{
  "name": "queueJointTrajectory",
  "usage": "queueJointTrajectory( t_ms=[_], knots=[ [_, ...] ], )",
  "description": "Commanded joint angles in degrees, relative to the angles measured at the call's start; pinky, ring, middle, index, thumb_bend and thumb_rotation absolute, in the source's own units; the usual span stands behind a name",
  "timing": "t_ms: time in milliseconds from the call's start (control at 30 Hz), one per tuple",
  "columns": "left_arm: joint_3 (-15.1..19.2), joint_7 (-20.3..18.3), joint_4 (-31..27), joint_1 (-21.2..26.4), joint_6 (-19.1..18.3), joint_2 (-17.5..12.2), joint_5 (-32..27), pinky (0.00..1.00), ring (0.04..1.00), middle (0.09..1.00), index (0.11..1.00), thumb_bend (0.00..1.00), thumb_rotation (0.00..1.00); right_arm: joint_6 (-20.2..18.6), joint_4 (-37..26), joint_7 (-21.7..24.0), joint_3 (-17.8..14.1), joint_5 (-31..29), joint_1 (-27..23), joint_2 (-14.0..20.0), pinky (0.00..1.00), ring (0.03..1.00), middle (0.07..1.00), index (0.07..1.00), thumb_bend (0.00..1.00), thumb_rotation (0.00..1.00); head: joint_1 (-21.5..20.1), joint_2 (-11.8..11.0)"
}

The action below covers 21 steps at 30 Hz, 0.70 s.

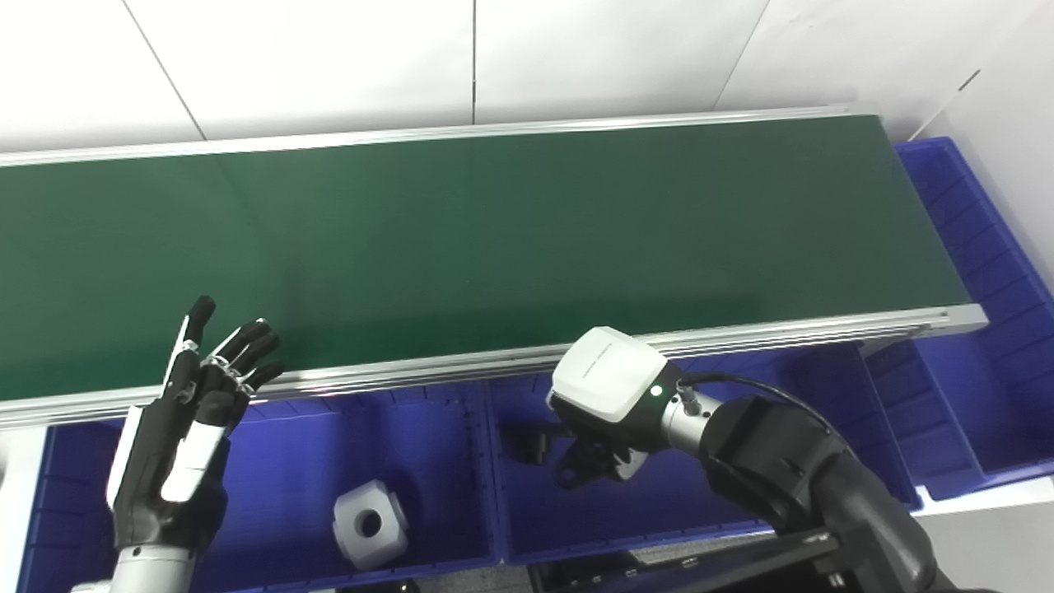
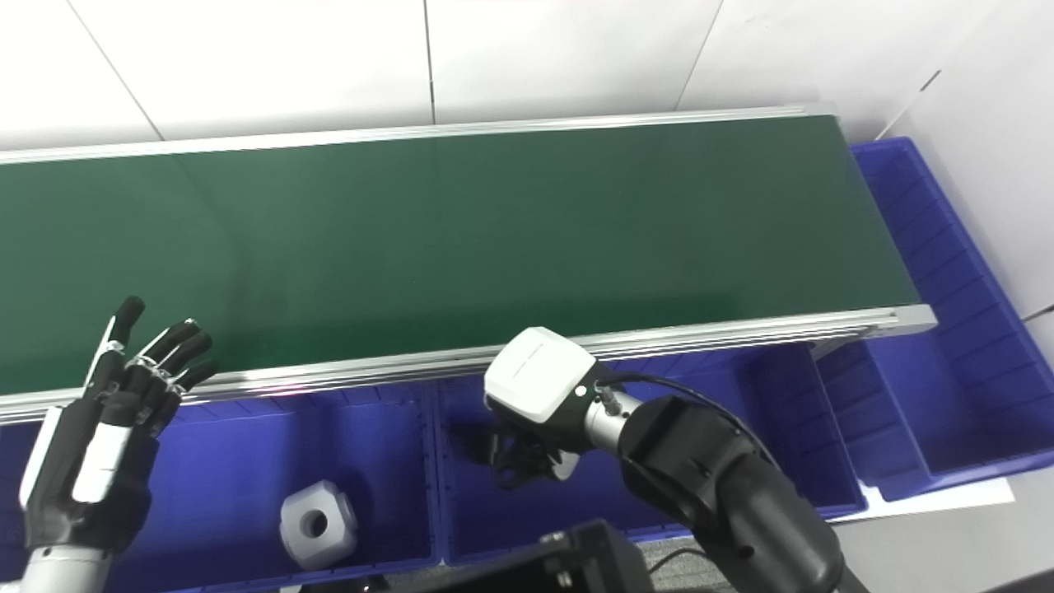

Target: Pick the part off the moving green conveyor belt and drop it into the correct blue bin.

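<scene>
White holed part (image 1: 370, 524), in left blue bin (image 1: 280, 449)

White panelled wall (image 1: 329, 66) behind, crossed by thin dark seams; evenly lit, with a soft sheen. Pale floor (image 2: 947, 543) at lower right.

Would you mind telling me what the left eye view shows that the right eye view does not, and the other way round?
Only the left eye view shows the left bin's left end, and the far-right bin is cut more there by the frame edge. The right eye view shows more of that bin's outer rim, plus a black block at the bottom edge. Both show the bare green belt, the open left hand raised at its near rail, the right hand lowered in the middle bin, and a white part lying in the left bin.
</scene>
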<state>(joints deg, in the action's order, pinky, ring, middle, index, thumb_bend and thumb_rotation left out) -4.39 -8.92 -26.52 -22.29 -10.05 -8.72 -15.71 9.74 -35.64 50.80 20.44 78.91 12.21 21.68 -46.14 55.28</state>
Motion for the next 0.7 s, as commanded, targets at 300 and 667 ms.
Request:
queueJointTrajectory(
  t_ms=[300,667],
  knots=[
    [-0.6,-0.7,-0.6,-0.7,2.5,0.4,1.8,0.78,0.823,0.829,1.0,0.72,0.67,0.0,-4.7,-0.3,-2.3,1.2,2.5,-3.8,0.74,0.811,0.882,0.904,1.0,0.83,4.0,-1.4],
    [-1.9,-2.2,0.3,-2.9,5.7,0.2,4.0,0.78,0.843,0.842,1.0,0.74,0.69,-2.2,-7.9,-4.2,-5.3,-4.9,6.4,-8.4,0.61,0.746,0.834,0.867,1.0,0.84,10.8,-2.8]
  ],
)
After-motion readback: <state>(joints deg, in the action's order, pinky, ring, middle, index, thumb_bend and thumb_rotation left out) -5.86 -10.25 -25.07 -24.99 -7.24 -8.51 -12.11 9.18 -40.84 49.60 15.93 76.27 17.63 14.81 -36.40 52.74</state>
